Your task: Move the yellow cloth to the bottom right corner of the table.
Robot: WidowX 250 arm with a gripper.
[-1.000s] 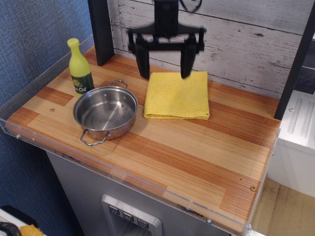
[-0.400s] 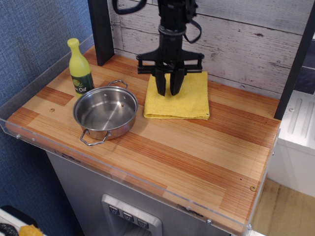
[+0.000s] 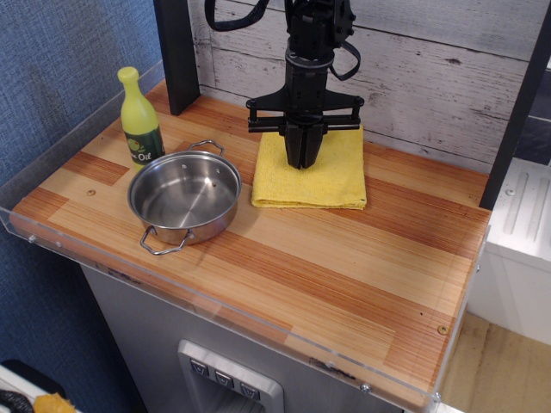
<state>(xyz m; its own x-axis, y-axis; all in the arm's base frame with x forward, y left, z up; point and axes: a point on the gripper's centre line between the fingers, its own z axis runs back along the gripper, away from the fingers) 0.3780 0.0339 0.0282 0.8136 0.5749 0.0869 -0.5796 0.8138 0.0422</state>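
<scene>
Gripper (image 3: 304, 162) fingers went from spread to pinched together on the yellow cloth (image 3: 310, 169); cloth flat, square, just right of steel pan (image 3: 184, 200).

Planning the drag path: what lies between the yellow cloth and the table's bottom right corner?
Nothing: from the yellow cloth to the table corner, this view shows only bare wood planks.
</scene>
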